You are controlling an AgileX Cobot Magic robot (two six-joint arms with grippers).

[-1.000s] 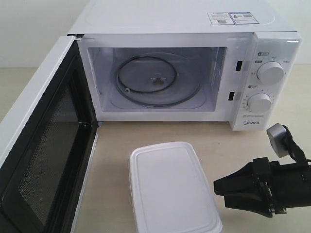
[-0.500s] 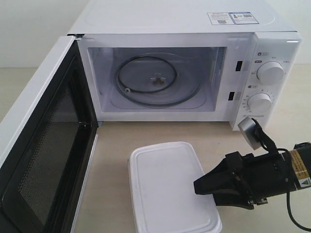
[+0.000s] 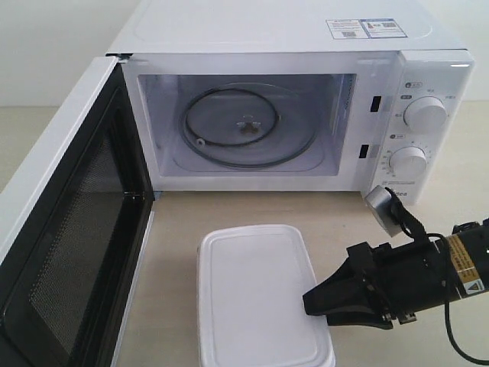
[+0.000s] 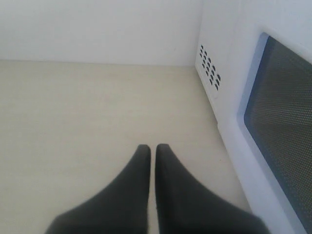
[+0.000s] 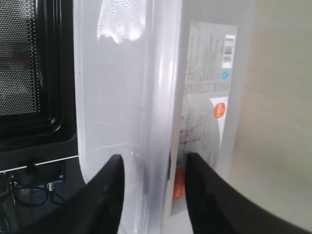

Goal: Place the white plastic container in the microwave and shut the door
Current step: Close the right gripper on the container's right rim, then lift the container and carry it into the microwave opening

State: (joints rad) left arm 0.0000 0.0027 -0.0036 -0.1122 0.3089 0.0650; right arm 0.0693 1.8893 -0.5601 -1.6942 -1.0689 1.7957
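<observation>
right-hand black two-finger gripper [image 3: 309, 300] has come in low from the three o'clock side over the last second. its tips now sit at the four o'clock edge of the flat white plastic container with the rimmed lid [image 3: 256, 294]. from its wrist i see one black finger [image 5: 109, 195] on the lid side of the rim and the other against the labelled wall, so the jaws straddle the edge. whether they have truly pinched it yet i cannot tell. the box has shifted a touch toward nine o'clock and turned slightly since the gripper arrived, so i'd say contact is made and the pick-up is only starting.

the container lies flat on the pale tabletop [image 3: 183, 214], at six o'clock from the open mouth of the white countertop microwave with two round knobs [image 3: 267, 23], and apart from it. the glass turntable [image 3: 244, 130] inside is bare. the white side-hinged door with the black mesh inner face [image 3: 69, 229] stands swung wide at nine o'clock. the left black gripper [image 4: 152, 152], fingers pressed together on nothing, hangs by that door's outer face. lifting, loading and closing all lie ahead, i'd judge.
</observation>
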